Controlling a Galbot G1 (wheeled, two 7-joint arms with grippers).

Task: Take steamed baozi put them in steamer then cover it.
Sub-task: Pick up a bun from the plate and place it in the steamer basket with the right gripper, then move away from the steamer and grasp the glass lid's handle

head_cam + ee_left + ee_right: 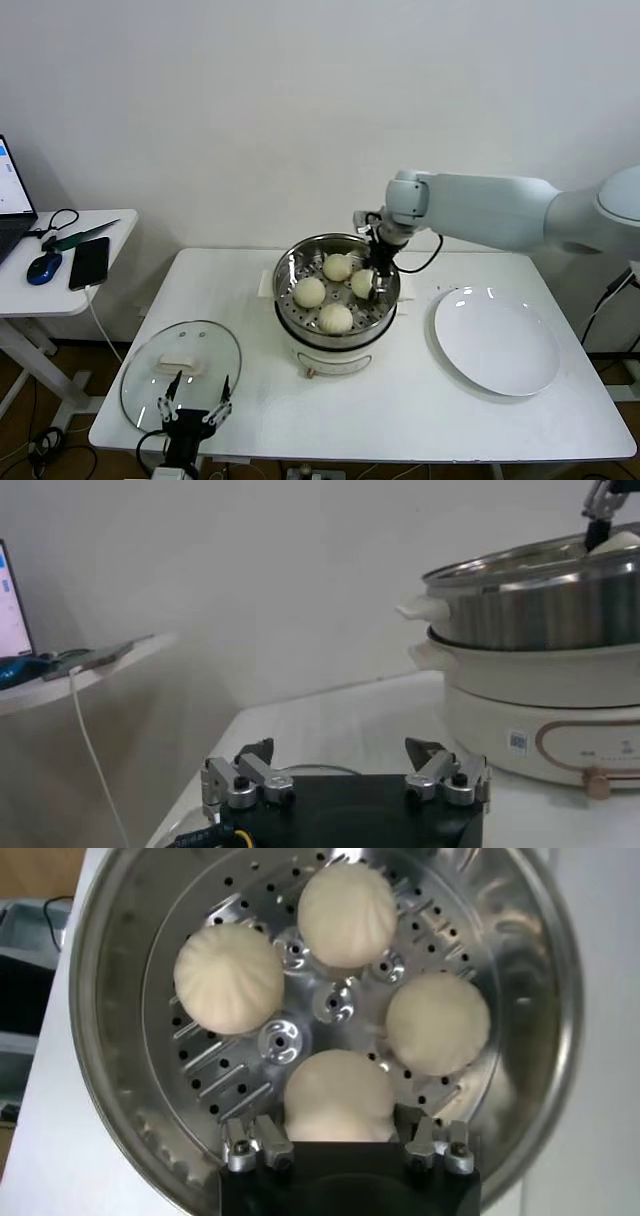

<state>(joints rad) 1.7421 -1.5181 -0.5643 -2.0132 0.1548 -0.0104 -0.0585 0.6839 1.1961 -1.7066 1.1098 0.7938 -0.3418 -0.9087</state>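
Right gripper (340,1148) straddles the 4th baozi (338,1096) on the steamer (120,1098) tray, apparently clasping it; 3 lie beyond. Soft dough: grip sides lightly. Left gripper (345,780) gapes.

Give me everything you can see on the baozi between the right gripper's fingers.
The gripped baozi is a round, smooth, cream-white dough bun with faint pleats, looking soft and matte. It sits on the perforated steel tray inside the steamer, on the side nearest the plate. The right gripper reaches down over it, a finger on each side, and the bun bulges slightly between them. Three other buns lie apart from it, none touching.
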